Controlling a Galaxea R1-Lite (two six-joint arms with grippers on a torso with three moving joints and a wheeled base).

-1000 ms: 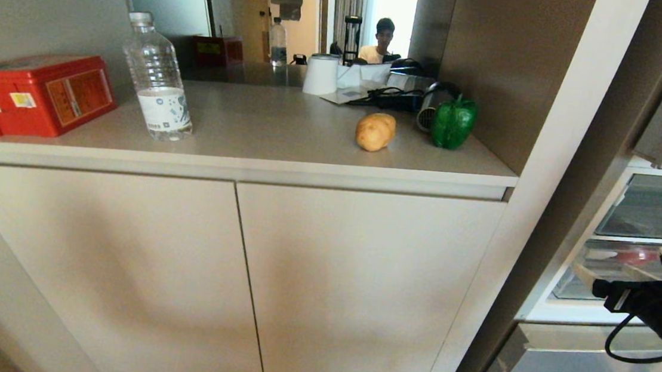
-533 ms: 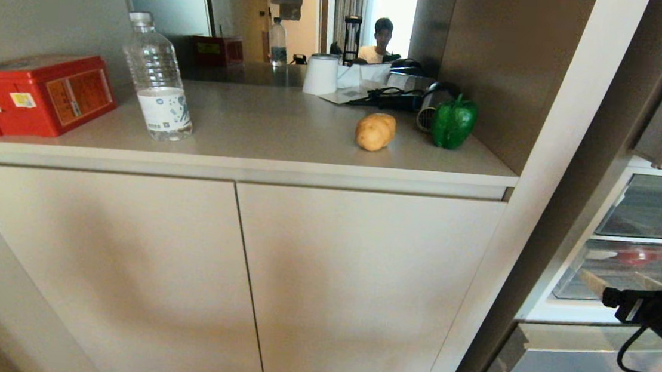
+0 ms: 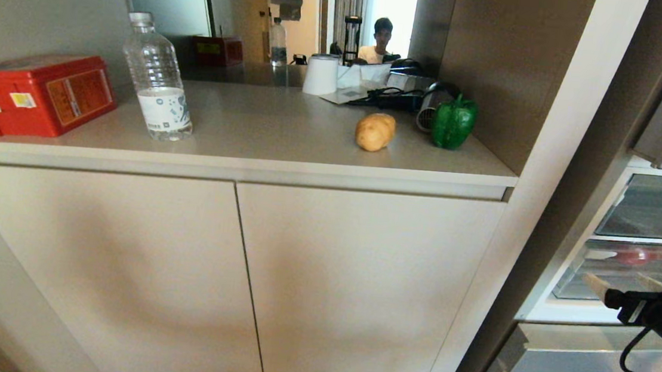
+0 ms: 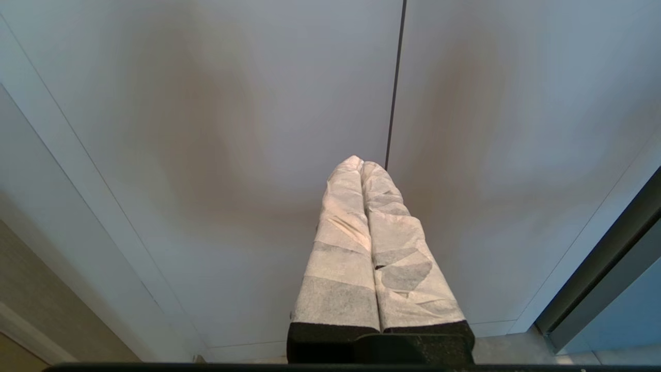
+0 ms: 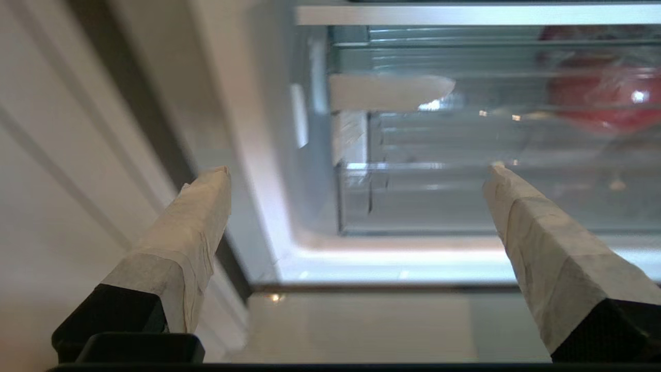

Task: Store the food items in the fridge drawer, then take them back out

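- The potato (image 3: 375,132) and the green pepper (image 3: 453,122) sit near each other on the counter (image 3: 288,131) — nothing has gone into the fridge yet.
- The right gripper (image 5: 356,178) is just in front of the clear fridge drawer (image 5: 439,201), low on the right. Its fingers (image 5: 199,206) are spread wide and hold nothing — I think it wants to grab the drawer's front and pull.
- Something red (image 5: 601,98) shows through the clear plastic.
- The left gripper (image 4: 361,164) hangs by the cupboard doors (image 4: 258,129), fingers pressed together, just waiting.
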